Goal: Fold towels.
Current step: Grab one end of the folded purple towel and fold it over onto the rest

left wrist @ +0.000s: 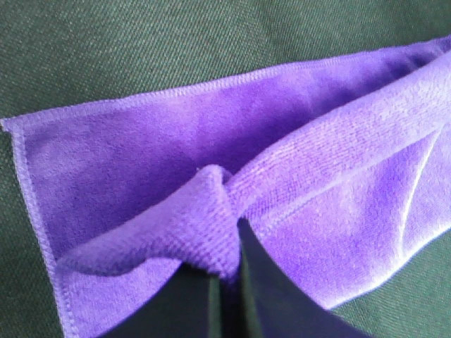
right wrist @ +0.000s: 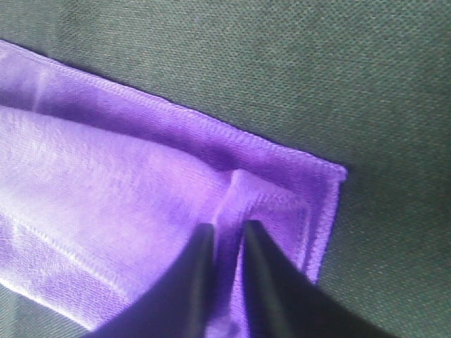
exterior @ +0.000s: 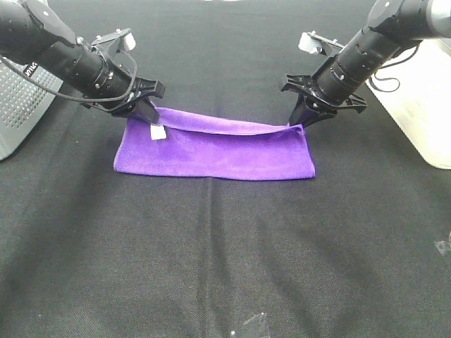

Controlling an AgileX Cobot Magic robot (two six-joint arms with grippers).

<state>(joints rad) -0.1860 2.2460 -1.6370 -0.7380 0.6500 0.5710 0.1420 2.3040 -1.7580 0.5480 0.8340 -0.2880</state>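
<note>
The left end effector point(exterior: 146, 113) is pinched shut on one far corner of the purple towel point(exterior: 218, 151), which lies mid-worktop point(exterior: 225, 267), half doubled over. The right end effector point(exterior: 304, 116) is clamped on the other far corner. I'd say this is the first fold; next, both should let go of that edge. The left arm's lettering point(exterior: 29, 69) is unreadable, and the white tag point(exterior: 158, 132) looks blank (from here, anyway).

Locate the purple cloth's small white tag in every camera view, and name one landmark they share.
Exterior high: the small white tag hangs left of centre, just under the left pincer.
Left wrist: not in it.
Right wrist: not in it.
Shared landmark: the stitched hem of the bright purple square microfibre cloth, seen in all three views.
</note>
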